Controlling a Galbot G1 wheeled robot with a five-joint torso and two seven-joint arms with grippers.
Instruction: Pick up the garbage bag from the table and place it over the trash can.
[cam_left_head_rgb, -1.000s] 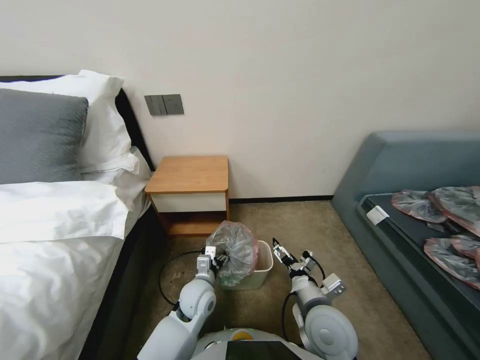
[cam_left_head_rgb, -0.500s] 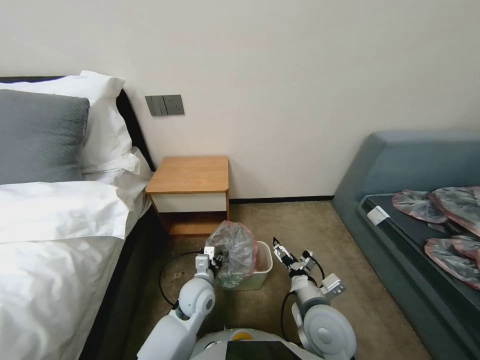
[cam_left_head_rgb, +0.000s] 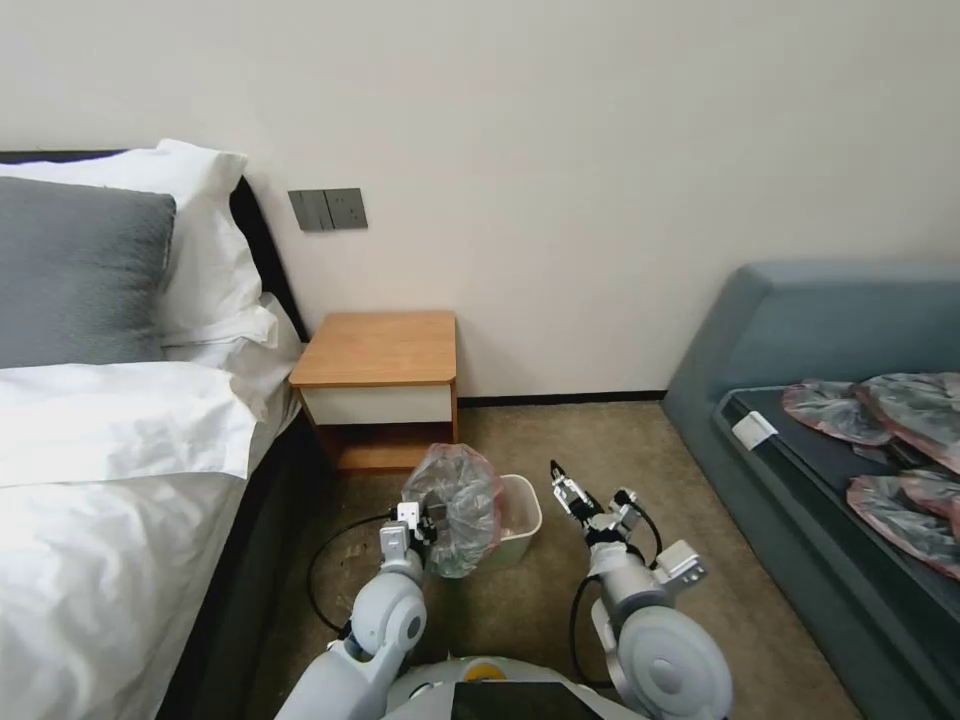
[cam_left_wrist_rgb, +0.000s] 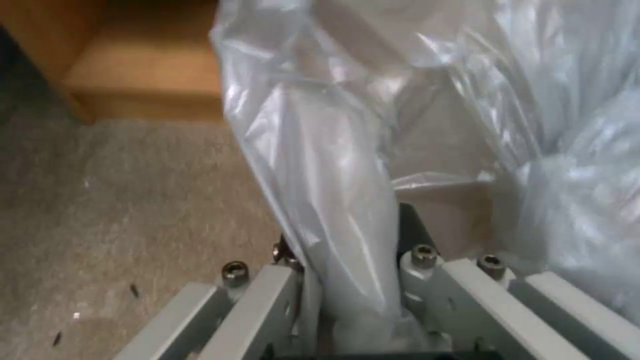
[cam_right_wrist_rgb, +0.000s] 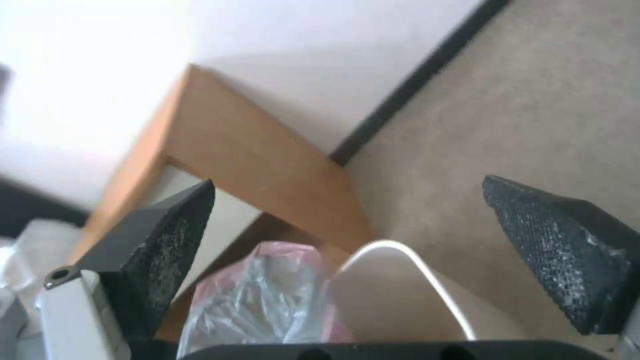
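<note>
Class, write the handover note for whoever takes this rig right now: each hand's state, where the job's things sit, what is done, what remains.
Left hand: shut on the garbage bag, pinching a fold of the plastic by the bin's left side.
Right hand: open, holding nothing, raised to the right of the trash can.
Trash can stands on the carpet in front of the table; the tabletop is bare.
Done: bag is off the table and bunched at the bin's left rim.
Left: the bag's mouth is not spread over the rim; the bin's right side is uncovered. Open it out and fit it round.
</note>
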